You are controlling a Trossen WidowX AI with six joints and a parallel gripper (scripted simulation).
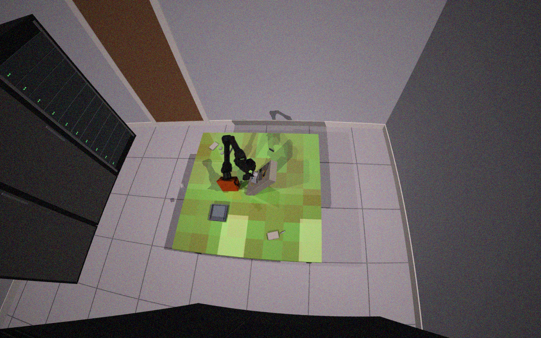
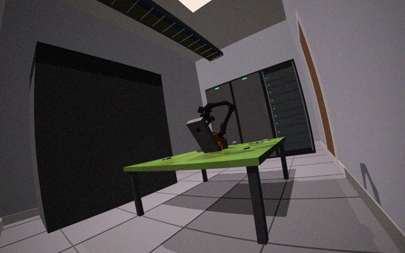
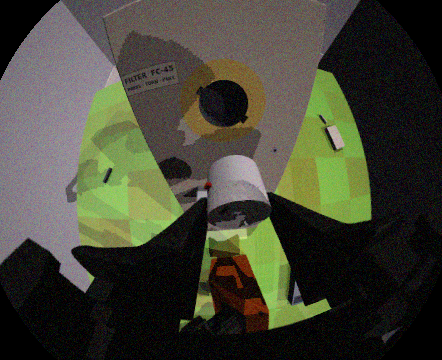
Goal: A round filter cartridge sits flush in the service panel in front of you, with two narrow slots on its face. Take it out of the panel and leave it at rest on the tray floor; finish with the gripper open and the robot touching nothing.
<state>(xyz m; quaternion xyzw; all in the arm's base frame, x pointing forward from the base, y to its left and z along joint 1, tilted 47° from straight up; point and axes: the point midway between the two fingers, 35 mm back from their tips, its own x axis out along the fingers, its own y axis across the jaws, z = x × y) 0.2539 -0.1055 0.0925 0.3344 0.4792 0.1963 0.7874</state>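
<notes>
The pale round filter cartridge (image 3: pixel 237 182) (image 1: pixel 255 174) is out of the service panel (image 3: pixel 281 50) (image 1: pixel 272 172) (image 2: pixel 201 138). My gripper (image 3: pixel 236 200) is shut on it, one dark finger at each side, in front of the panel's lower face. The cartridge's dark end points toward the wrist camera, and a small red dot shows at its side. The panel's round opening (image 3: pixel 226 102) inside the yellow ring is dark and empty, with a notch at two sides. The grey tray (image 1: pixel 218 212) lies on the table, apart from the cartridge. In the exterior view the panel hides the cartridge.
The orange robot base (image 1: pixel 227 184) (image 3: pixel 253 312) stands left of the panel and behind the tray. A pale box (image 1: pixel 273 234) (image 3: pixel 334 137) lies near the table's front edge. Another pale block (image 1: pixel 213 145) and small pieces lie at the back left. A small dark bar (image 1: pixel 271 149) (image 3: pixel 108 175) lies behind the panel.
</notes>
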